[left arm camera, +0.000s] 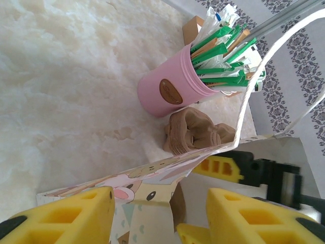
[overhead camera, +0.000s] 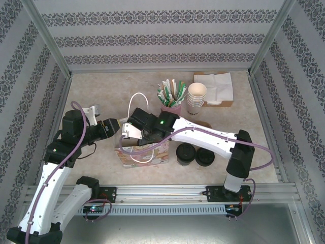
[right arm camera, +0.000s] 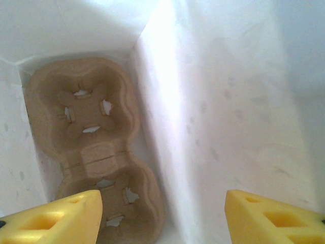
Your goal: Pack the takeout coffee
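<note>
Setting the tray in the bag seems the step: left gripper hovers beside the bag unclenched, right gripper gapes empty above the tray, so next comes fetching the coffee standing beside the bag.

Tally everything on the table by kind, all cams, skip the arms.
Paper bag: 1
Pink cup of straws: 1
Stack of cream cups: 1
Napkin box: 1
Black lids: 2
Cup carriers: 2, one in the bag, one beside the pink cup
Total: 8
</note>
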Robot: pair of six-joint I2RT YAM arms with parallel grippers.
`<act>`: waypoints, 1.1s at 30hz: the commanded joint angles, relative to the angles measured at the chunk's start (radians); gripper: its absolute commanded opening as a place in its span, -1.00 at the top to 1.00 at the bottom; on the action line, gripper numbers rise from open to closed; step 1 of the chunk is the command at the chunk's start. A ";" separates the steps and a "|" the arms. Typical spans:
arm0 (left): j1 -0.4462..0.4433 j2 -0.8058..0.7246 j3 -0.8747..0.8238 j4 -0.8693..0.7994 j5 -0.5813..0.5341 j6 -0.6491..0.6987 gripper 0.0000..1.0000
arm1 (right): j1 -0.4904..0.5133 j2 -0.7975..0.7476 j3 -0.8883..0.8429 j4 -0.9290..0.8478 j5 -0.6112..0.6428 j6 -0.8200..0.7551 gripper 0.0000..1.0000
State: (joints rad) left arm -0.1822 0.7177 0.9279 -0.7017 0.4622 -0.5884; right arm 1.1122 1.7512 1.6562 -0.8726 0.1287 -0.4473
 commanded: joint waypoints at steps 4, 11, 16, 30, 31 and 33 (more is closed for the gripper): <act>-0.003 -0.015 0.041 0.021 -0.003 -0.010 -0.02 | 0.013 -0.072 0.024 0.012 0.075 0.018 -0.30; -0.004 -0.022 0.061 0.028 -0.017 -0.008 -0.03 | 0.016 -0.148 0.014 0.060 0.091 0.039 -0.30; -0.002 -0.023 0.072 0.038 -0.018 -0.011 -0.03 | 0.021 -0.192 0.011 0.089 0.114 0.066 -0.30; -0.004 -0.028 0.101 0.047 -0.069 -0.014 -0.03 | 0.022 -0.318 0.013 0.113 0.236 0.199 -0.31; -0.004 -0.028 0.101 0.049 -0.074 -0.014 -0.03 | 0.023 -0.330 0.010 0.113 0.247 0.202 -0.31; -0.005 -0.029 0.103 0.055 -0.083 -0.017 -0.03 | 0.022 -0.353 -0.004 0.124 0.280 0.227 -0.32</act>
State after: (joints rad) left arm -0.1822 0.7002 0.9974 -0.6941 0.4061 -0.5930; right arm 1.1240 1.4433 1.6562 -0.7712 0.3267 -0.2802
